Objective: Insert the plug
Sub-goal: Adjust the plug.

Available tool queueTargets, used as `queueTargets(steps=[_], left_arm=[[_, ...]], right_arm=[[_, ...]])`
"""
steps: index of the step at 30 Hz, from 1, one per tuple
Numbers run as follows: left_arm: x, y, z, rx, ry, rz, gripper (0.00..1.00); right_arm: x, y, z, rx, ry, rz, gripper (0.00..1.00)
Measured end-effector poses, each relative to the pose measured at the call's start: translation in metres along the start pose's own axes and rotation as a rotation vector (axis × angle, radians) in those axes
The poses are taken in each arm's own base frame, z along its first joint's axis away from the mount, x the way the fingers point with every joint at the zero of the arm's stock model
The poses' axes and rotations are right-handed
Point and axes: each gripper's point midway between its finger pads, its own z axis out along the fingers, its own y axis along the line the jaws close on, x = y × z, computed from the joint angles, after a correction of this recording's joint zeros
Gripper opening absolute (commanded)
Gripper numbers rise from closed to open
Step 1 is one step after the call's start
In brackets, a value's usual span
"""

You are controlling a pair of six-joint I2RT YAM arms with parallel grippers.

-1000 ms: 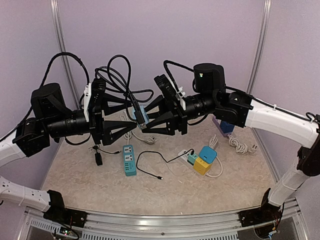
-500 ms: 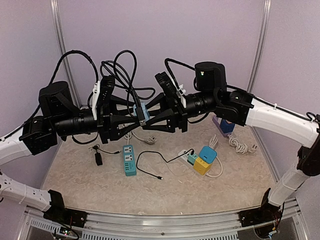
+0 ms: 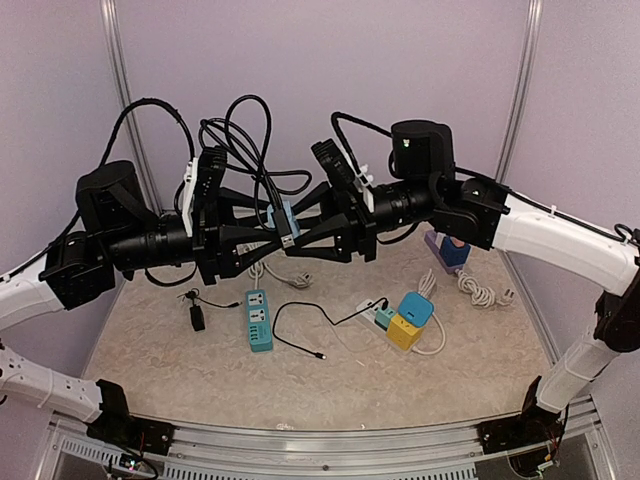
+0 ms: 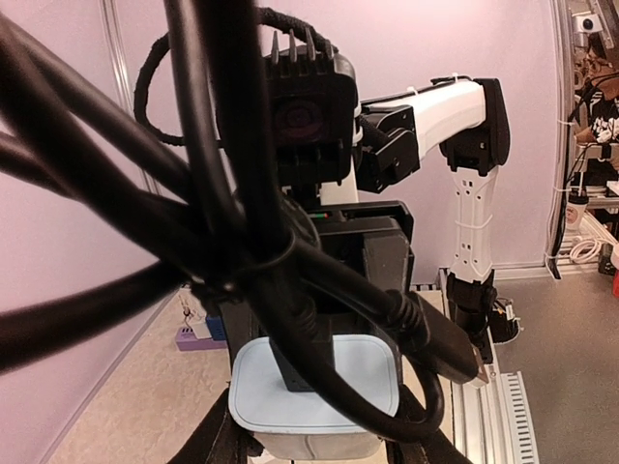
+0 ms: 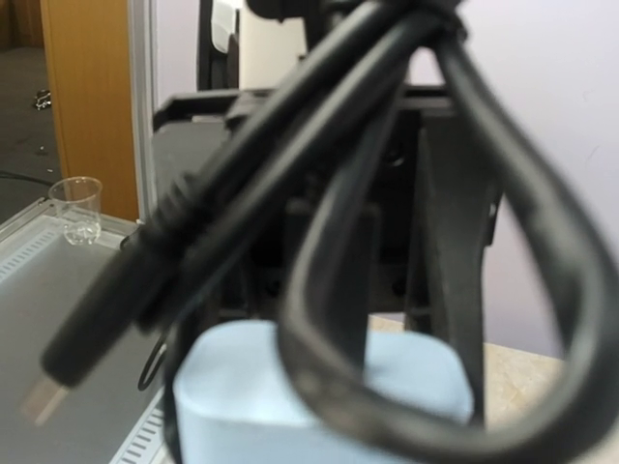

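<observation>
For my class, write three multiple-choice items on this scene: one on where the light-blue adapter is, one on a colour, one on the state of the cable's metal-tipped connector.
1. Where is the light-blue adapter? A held up over the table; B lying on the table; C on the floor.
2. What colour is the cable bundle looped above it? A white; B black; C orange.
3. The metal-tipped connector is: A seated in the adapter; B lying on the table; C free, in no socket.
Answers: 1 A, the top view shows it in mid-air; 2 B, both wrist views show black loops; 3 C, the right wrist view shows its bare tip in open air.
</observation>
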Motion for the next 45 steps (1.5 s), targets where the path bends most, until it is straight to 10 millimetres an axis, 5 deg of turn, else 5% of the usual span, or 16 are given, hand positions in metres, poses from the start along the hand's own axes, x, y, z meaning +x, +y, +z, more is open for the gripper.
queueTargets(steps=[10,12,16,26,38,45], left_arm=[[-0.002,0.0,-0.003,-0.018,-0.046,-0.013,0.03],[-0.002,0.0,-0.003,-0.019,-0.049,-0.017,0.51],[-0.009,-0.004,-0.004,0.003,-0.079,-0.012,0.75],[-0.025,-0.016,-0.022,0.036,-0.199,0.058,0.7],[-0.032,-0.004,0.001,0.014,-0.268,-0.008,0.53],[-0.037,-0.002,0.003,0.01,-0.281,-0.007,0.31]], right_arm=[[-0.001,0.001,0.0,-0.006,-0.003,0.003,0.0],[-0.001,0.001,0.001,-0.008,-0.004,0.006,0.0],[-0.003,0.001,0.002,-0.008,-0.011,0.009,0.0],[-0.017,0.005,0.001,-0.029,-0.082,0.004,0.0],[-0.035,0.007,-0.004,-0.031,-0.136,-0.014,0.0],[-0.034,0.006,-0.004,-0.02,-0.131,0.003,0.0]])
